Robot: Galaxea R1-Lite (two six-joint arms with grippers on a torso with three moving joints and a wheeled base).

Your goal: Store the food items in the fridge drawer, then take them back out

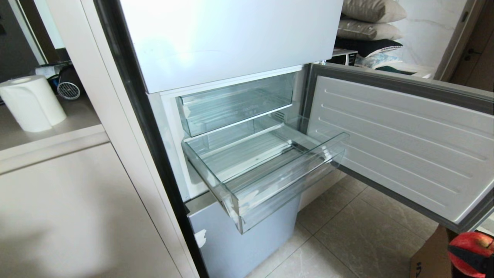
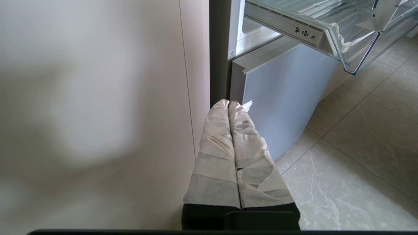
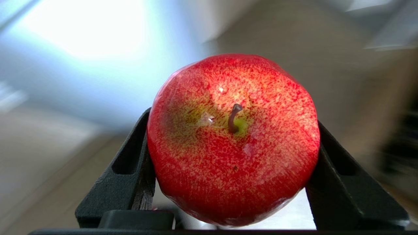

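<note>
Head view: the fridge drawer point(image 1: 270, 181) stands pulled out and bare; the right gripper point(image 1: 472, 256) holds a red apple point(image 1: 469, 241) low, to the right of the drawer, under the open door point(image 1: 401, 143).
Head-view risk: rising, the apple may clip the door's edge.
Left wrist view: the left gripper point(image 2: 228, 104), pressed together, hangs below the drawer's corner point(image 2: 343, 49).
Right wrist view: jaws pinch the apple point(image 3: 233, 140) at its sides.
Slip risk: glossy skin could roll out.

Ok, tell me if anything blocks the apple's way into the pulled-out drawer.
Nothing visible does. The right pincer holds the apple low beside the open door; the fridge drawer is pulled out, open-topped and empty.
</note>
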